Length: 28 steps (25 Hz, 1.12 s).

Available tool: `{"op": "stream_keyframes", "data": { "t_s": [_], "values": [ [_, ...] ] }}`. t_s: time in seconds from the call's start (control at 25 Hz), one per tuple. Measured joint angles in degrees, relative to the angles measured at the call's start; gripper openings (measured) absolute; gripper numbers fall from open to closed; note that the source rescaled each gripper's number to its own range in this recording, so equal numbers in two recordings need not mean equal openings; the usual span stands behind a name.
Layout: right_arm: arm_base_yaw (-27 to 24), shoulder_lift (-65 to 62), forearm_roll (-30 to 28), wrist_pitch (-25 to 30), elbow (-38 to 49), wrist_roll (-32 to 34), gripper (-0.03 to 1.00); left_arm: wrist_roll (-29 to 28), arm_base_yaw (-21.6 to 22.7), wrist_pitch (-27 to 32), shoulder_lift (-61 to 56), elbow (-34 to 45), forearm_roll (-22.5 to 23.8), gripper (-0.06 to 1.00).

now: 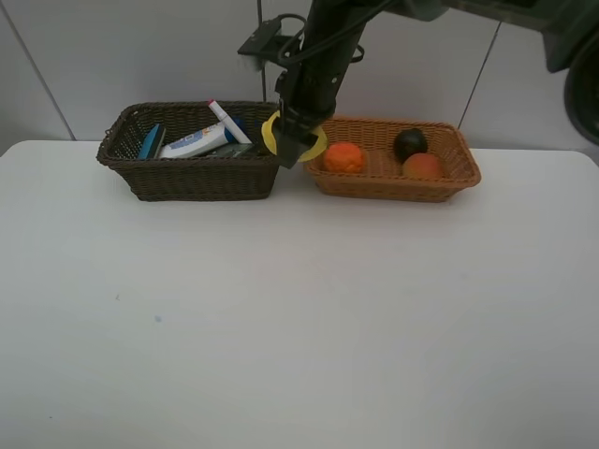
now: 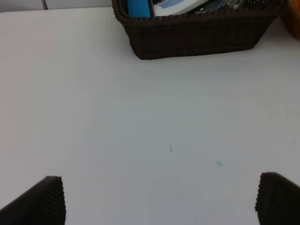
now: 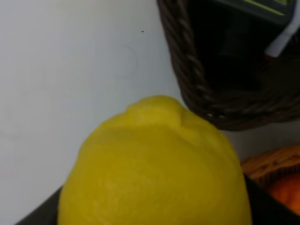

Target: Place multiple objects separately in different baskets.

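Note:
My right gripper (image 1: 294, 142) is shut on the yellow lemon (image 1: 270, 134), which fills the right wrist view (image 3: 154, 168). It hangs over the gap between the dark brown basket (image 1: 192, 178) and the light orange-tan basket (image 1: 393, 185). The dark basket holds the white blue-capped tube (image 1: 198, 142), the marker (image 1: 227, 121) and the eraser block (image 1: 150, 142). In the tan basket lie the orange (image 1: 343, 157), the mangosteen (image 1: 409, 143) and the peach (image 1: 423, 166). My left gripper (image 2: 161, 199) is open over bare table, short of the dark basket (image 2: 197, 40).
The white table (image 1: 281, 318) spreads wide in front of both baskets. A white panelled wall stands close behind them. The right arm reaches down from the upper middle of the exterior high view. The left arm is outside that view.

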Motion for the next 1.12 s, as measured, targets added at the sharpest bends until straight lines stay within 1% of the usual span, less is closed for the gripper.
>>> {"op": "stream_keyframes", "data": {
  "t_s": [0.16, 0.36, 0.48, 0.6, 0.68, 0.8, 0.88, 0.96, 1.12],
  "values": [
    [-5.24, 0.06, -1.61, -0.13, 0.0, 5.63, 0.57, 0.0, 0.0, 0.0, 0.0, 0.0, 0.0, 1.0],
    [-13.68, 0.16, -2.15, -4.1, 0.0, 14.1, 0.57, 0.0, 0.0, 0.0, 0.0, 0.0, 0.0, 1.0],
    [-17.03, 0.89, -2.15, -6.74, 0.0, 18.78, 0.57, 0.0, 0.0, 0.0, 0.0, 0.0, 0.0, 1.0],
    [-19.08, 2.23, -2.15, -8.47, 0.0, 23.02, 0.57, 0.0, 0.0, 0.0, 0.0, 0.0, 0.0, 1.0],
    [-19.88, 3.1, -1.83, -9.25, 0.0, 26.38, 0.62, 0.0, 0.0, 0.0, 0.0, 0.0, 0.0, 1.0],
    [-20.35, 4.06, -2.15, -9.58, 0.0, 30.14, 0.79, 0.0, 0.0, 0.0, 0.0, 0.0, 0.0, 1.0],
    [-20.3, 4.32, -3.03, -10.02, 0.0, 32.06, 0.88, 0.0, 0.0, 0.0, 0.0, 0.0, 0.0, 1.0],
    [-20.3, 4.33, -3.17, -10.19, 0.0, 32.96, 0.91, 0.0, 0.0, 0.0, 0.0, 0.0, 0.0, 1.0],
    [-20.3, 4.28, -3.17, -9.39, 0.13, 33.96, 0.92, 0.0, 0.0, 0.0, 0.0, 0.0, 0.0, 1.0]
  ]
}}
